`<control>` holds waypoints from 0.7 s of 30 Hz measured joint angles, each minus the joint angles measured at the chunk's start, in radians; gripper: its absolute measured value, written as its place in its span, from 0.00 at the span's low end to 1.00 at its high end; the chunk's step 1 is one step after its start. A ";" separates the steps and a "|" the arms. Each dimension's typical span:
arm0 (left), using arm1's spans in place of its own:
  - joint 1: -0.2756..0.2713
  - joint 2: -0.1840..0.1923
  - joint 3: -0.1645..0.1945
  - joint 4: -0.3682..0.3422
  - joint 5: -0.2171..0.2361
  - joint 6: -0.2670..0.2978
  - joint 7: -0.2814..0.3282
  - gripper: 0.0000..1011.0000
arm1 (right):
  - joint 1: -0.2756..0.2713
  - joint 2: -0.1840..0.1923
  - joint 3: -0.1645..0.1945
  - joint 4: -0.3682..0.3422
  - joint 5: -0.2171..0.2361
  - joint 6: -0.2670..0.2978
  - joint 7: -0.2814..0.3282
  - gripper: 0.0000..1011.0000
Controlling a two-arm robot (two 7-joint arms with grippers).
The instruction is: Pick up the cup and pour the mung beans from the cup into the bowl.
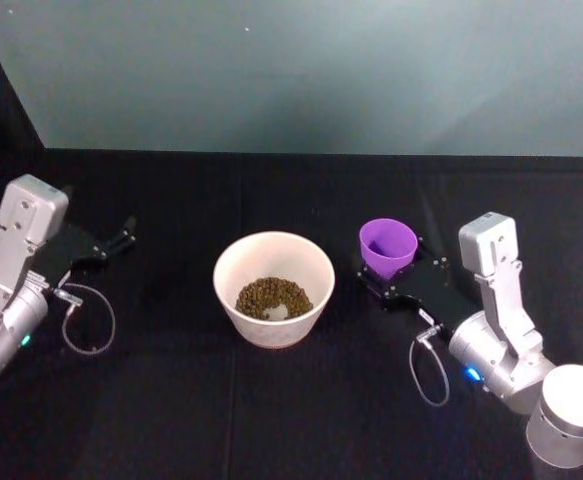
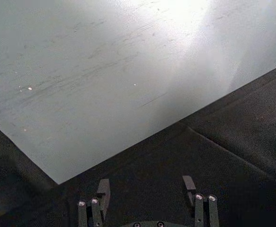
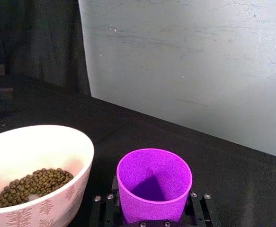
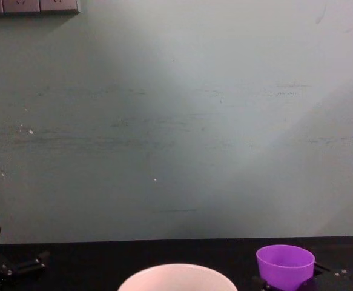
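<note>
The purple cup [image 1: 388,245] stands upright to the right of the bowl [image 1: 271,330], and its inside looks empty [image 3: 153,182]. My right gripper [image 1: 393,268] is shut on the cup, with a finger on each side of its lower wall [image 3: 153,208]. The mung beans [image 1: 271,296] lie heaped in the bottom of the pale bowl [image 3: 74,194], also seen in the right wrist view [image 3: 33,184]. The chest view shows the cup [image 4: 285,264] beside the bowl's rim [image 4: 176,273]. My left gripper [image 1: 121,238] rests open far to the left, holding nothing [image 2: 147,194].
A black cloth [image 1: 171,420] covers the table, and a pale green wall [image 1: 321,70] rises behind its far edge. Loose cable loops hang from both wrists [image 1: 91,320] [image 1: 429,375]. Open cloth lies between the bowl and the left arm.
</note>
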 joint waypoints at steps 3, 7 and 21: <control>0.000 0.000 0.000 0.000 0.000 0.000 0.000 0.99 | 0.002 0.000 -0.004 0.004 0.000 -0.002 0.000 0.72; 0.000 0.000 0.000 0.000 0.000 0.000 0.000 0.99 | 0.003 0.001 -0.007 0.006 0.000 -0.002 0.000 0.72; 0.000 0.000 0.000 0.000 0.000 0.000 0.000 0.99 | 0.003 0.001 -0.009 0.009 0.000 0.001 -0.009 0.99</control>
